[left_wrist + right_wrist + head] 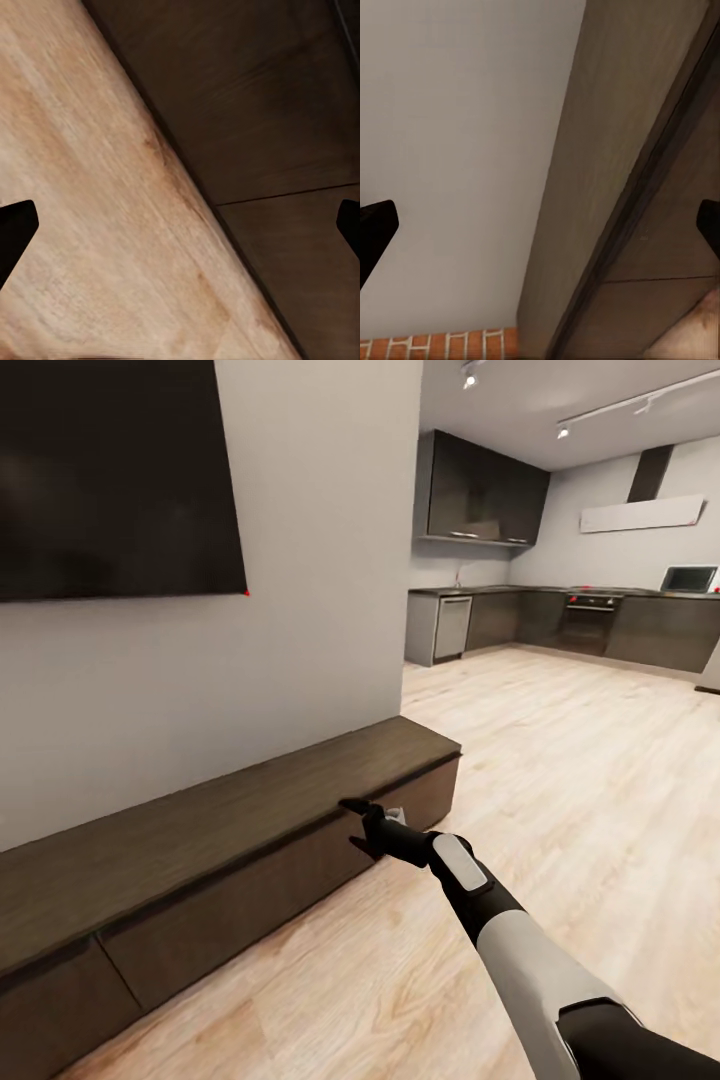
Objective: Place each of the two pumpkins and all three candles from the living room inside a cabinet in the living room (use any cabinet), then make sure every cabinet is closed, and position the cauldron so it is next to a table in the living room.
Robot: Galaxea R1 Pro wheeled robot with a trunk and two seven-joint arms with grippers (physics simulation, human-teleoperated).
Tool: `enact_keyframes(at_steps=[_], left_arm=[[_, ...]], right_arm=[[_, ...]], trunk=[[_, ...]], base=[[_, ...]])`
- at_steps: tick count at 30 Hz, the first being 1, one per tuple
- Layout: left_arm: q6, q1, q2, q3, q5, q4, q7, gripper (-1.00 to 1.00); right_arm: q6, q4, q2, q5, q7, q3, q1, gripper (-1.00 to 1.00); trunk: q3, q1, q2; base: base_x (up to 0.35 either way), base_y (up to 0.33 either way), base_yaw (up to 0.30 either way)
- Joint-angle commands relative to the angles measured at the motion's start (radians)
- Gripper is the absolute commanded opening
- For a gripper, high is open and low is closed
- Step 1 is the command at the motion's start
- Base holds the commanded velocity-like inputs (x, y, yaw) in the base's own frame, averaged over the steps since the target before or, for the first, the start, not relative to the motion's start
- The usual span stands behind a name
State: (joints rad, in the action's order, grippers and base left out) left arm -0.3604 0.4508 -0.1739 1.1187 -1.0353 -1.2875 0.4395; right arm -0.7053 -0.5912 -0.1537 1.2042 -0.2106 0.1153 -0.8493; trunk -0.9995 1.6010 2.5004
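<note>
The cabinet [230,815] is a long low dark-brown unit along the grey wall, and its flat drawer fronts look closed. My right gripper [358,825] is open at the front top edge near the cabinet's right end, with nothing between its fingers. The right wrist view looks along the cabinet top [615,150] and the wall, the right gripper [540,225] spread wide. My left gripper [180,225] is open over the floor beside the cabinet fronts [285,112]. The pumpkins, candles, cauldron and table are out of view.
A large black TV [110,470] hangs on the wall above the cabinet. Light wood floor [560,780] stretches right toward a dark kitchen [560,615] at the back. A strip of red brick [435,346] lies past the cabinet's end.
</note>
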Motion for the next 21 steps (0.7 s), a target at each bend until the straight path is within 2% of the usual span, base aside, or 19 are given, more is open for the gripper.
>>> enact_keyframes(at_steps=[1,5,10,11,14,16,21], left_arm=[[-0.009,0.000,-0.001,0.002,-0.010,-0.001,0.000,1.00],[-0.011,0.000,0.000,0.002,-0.009,-0.001,0.001,1.00],[-0.017,0.000,0.000,0.004,-0.009,0.001,0.000,1.00],[-0.018,0.000,0.000,0.004,-0.009,0.006,0.000,1.00],[-0.020,0.000,0.002,0.024,-0.011,0.039,0.000,1.00],[-0.021,-0.001,0.003,0.040,-0.013,0.055,0.000,1.00],[-0.021,-0.001,0.003,0.055,-0.018,0.070,0.001,1.00]], right_arm=[[-0.001,0.001,0.001,-0.002,-0.003,0.001,-0.001,1.00],[0.000,0.001,0.002,-0.002,-0.002,0.001,-0.001,1.00],[0.003,0.001,0.004,0.002,-0.001,-0.007,0.005,1.00],[0.003,0.001,0.004,0.005,-0.001,-0.014,0.009,1.00],[0.019,0.001,0.001,0.015,0.000,-0.072,0.029,1.00],[0.054,0.001,-0.002,0.018,0.006,-0.108,0.037,1.00],[0.102,0.025,-0.004,0.026,0.052,-0.145,0.044,1.00]], trunk=[[0.000,0.000,0.000],[0.003,0.000,0.000],[0.008,0.000,0.000],[0.009,0.000,0.000],[0.012,0.000,0.000],[0.013,0.000,0.000],[0.017,0.000,0.000]], base=[[0.243,-0.267,0.263],[0.178,-0.246,0.265],[0.064,-0.099,0.261],[0.026,-0.040,0.253],[0.013,-0.021,0.249],[0.007,-0.011,0.247],[0.002,-0.003,0.191]])
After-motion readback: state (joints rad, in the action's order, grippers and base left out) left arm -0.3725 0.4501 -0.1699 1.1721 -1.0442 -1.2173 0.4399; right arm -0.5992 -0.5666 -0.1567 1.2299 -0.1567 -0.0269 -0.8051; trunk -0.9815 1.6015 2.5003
